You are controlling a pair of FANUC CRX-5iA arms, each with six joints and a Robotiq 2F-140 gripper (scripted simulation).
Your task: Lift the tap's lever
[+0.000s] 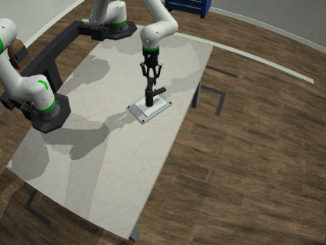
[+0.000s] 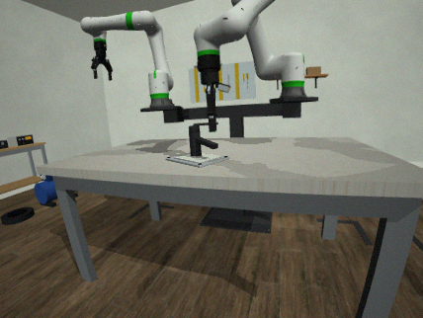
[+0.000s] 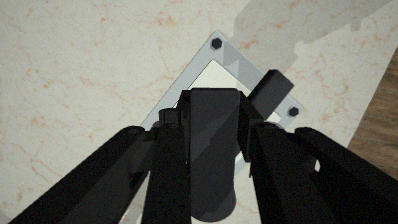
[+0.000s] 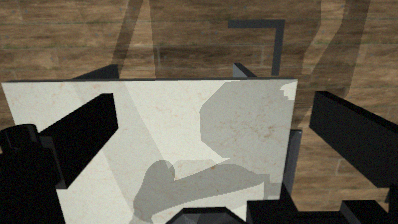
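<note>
Black cylindrical tap (image 1: 149, 100) (image 2: 195, 142) (image 3: 213, 207) upright on grey plate; flat black lever (image 1: 151, 83) (image 2: 203, 124) (image 3: 215, 125) on top, roughly level.

Top high, exterior low, wrist views downward

Pale walls, brown wood-plank floor (image 1: 244, 160) (image 2: 163, 257) (image 4: 190, 50) with dark angular markings. Light speckled table (image 1: 122, 160) (image 2: 277, 163) (image 3: 75, 60) (image 4: 165, 110), grey legs, shadows cast across top. Blue cabinet (image 1: 188, 5) at the wall's foot. Exterior view: pegboard panel (image 2: 249, 89) with yellow strips, wall shelf (image 2: 320, 76) holding brown box (image 2: 313, 70), side bench (image 2: 22, 147), blue cylinder (image 2: 45, 192), black ring (image 2: 7, 218) on floor.
</note>
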